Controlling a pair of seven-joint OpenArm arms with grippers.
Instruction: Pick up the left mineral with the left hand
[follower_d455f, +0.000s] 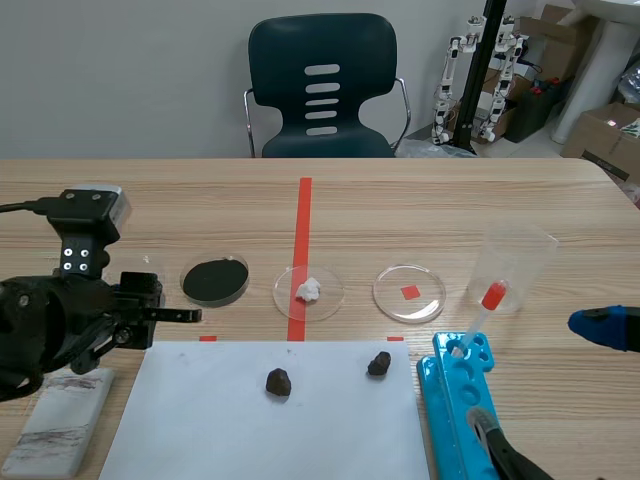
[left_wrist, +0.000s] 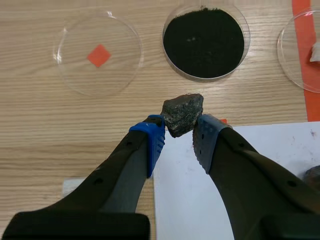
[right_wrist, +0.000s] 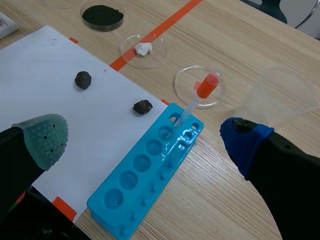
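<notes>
Tabletop (follower_d455f: 450, 200): left fingers (left_wrist: 152, 142) pinch mineral (left_wrist: 182, 114), wrist-view only.

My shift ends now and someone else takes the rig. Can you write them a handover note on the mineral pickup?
Left gripper shut on the grey mineral, at the white paper's corner near the black powder dish.
Right gripper open, above the blue tray.
Two more minerals lie on the paper.
Done: grasp. Left: check it is lifted clear; hard to tell from here.
</notes>
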